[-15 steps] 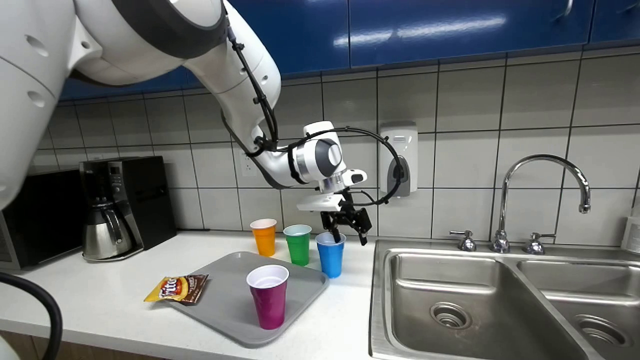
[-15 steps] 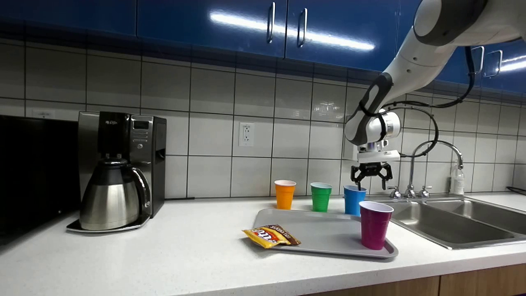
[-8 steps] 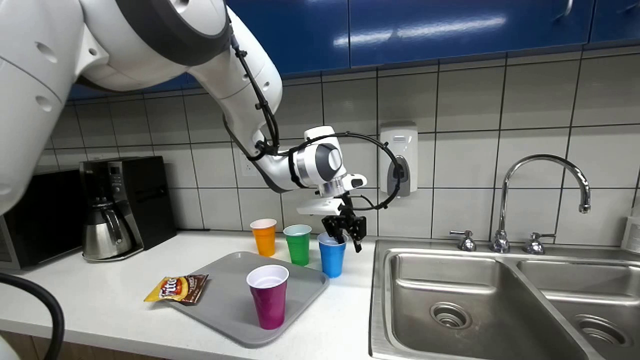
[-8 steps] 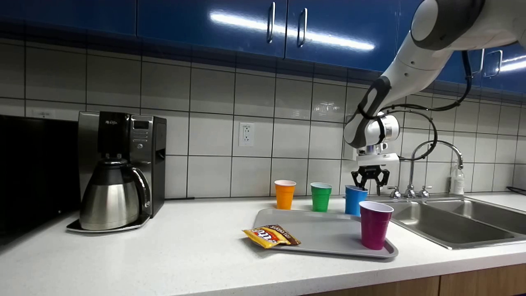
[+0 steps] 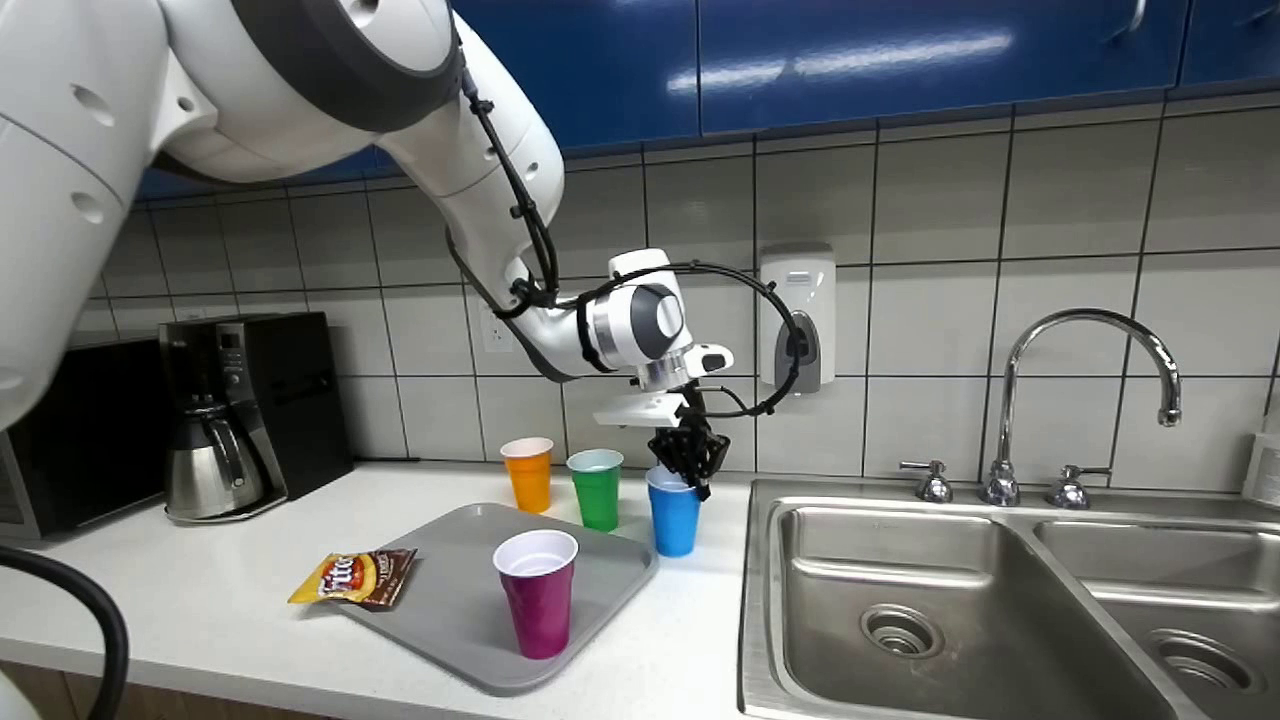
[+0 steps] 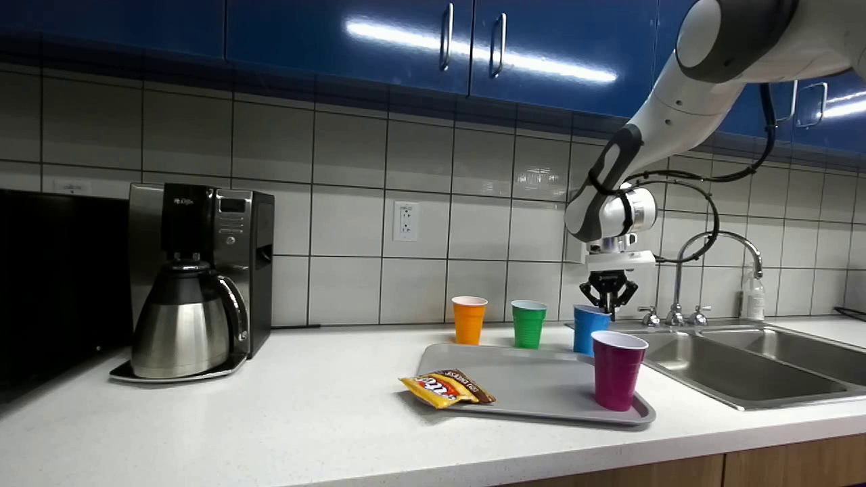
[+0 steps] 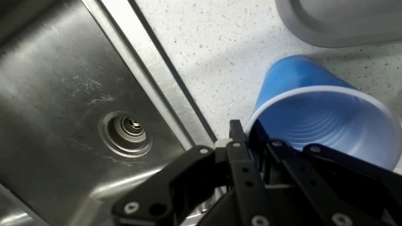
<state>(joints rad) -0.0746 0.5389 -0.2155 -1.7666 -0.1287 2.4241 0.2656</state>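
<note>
blue cup (image 5: 675, 522): on countertop (image 6: 270, 419), between tray (image 5: 455, 580) corner and sink (image 5: 760, 610) edge
gripper (image 7: 248, 127): pressed together, pinching blue cup's rim
green cup (image 5: 598, 498), orange cup (image 5: 528, 482): near countertop's back edge
purple cup (image 5: 537, 605): on tray, front corner
snack packet (image 5: 355, 578): across tray's edge

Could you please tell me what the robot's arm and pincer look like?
The arm is white, smooth and rounded, with dark grey bands and a silver ring. Black cables are tied along it and loop out near its end. The pincer is black, with angular, linked fingers and silvery screws.
</note>
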